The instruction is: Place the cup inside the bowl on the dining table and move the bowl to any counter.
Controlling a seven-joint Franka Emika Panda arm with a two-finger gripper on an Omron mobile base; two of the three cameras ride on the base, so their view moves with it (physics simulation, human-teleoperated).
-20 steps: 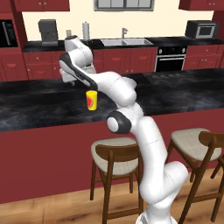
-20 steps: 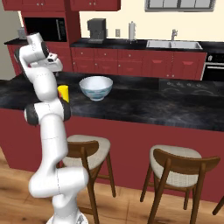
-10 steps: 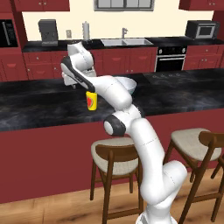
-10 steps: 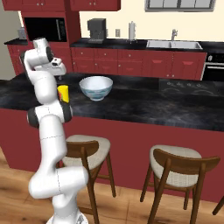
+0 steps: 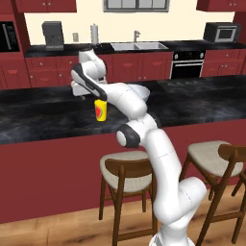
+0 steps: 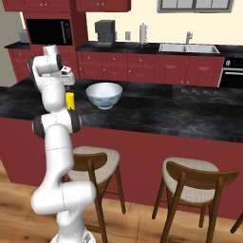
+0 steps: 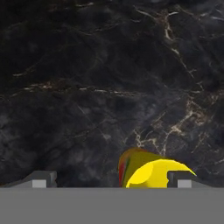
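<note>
The cup [image 5: 100, 110] is seen standing upright on the dining table [image 5: 43, 117], near the bowl [image 6: 104, 95] and apart from it. The gripper [image 7: 113, 178] is held above the cup with its jaws spread wide and nothing pinched. The cup is judged light, rigid and smooth, so it is best taken across its straight sides, squarely, lest it slip or tip.
</note>
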